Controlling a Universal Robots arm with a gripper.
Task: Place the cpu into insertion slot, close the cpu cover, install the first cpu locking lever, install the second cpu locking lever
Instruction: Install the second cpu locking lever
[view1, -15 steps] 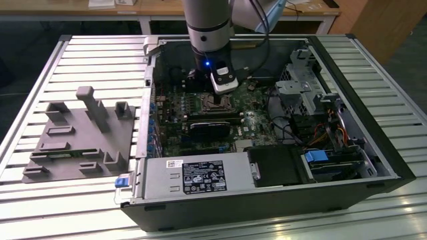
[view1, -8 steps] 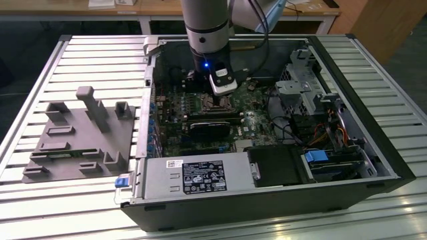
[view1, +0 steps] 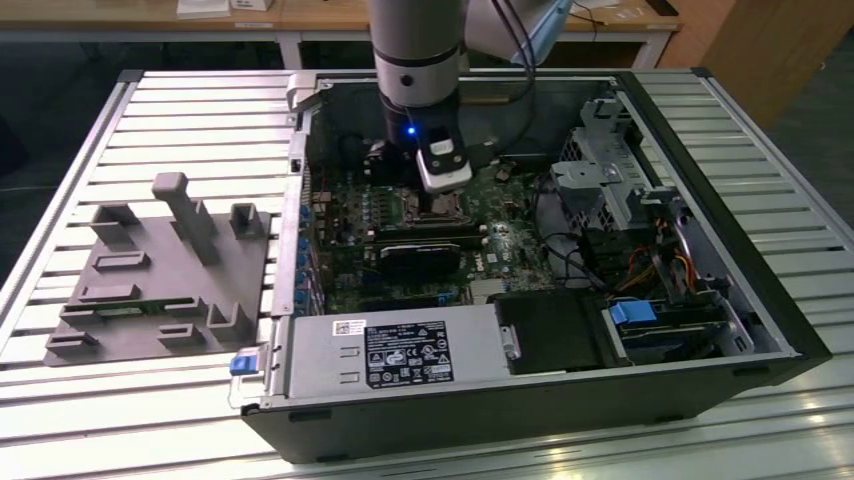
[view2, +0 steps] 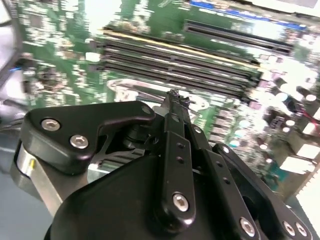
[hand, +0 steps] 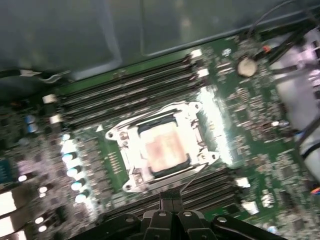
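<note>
Nearest in the exterior view sits the power supply box (view1: 400, 350). Farther in, the insertion slot (hand: 162, 147) shows its pin field on the green motherboard (hand: 250, 125). The gripper (view2: 172, 97) hovers above it, fingers pressed together on nothing visible, apparently aligning with the socket

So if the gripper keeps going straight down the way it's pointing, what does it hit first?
Most likely the motherboard near the edge of the insertion slot, by the memory slots. The gripper points down there, but depth is hard to judge.
</note>
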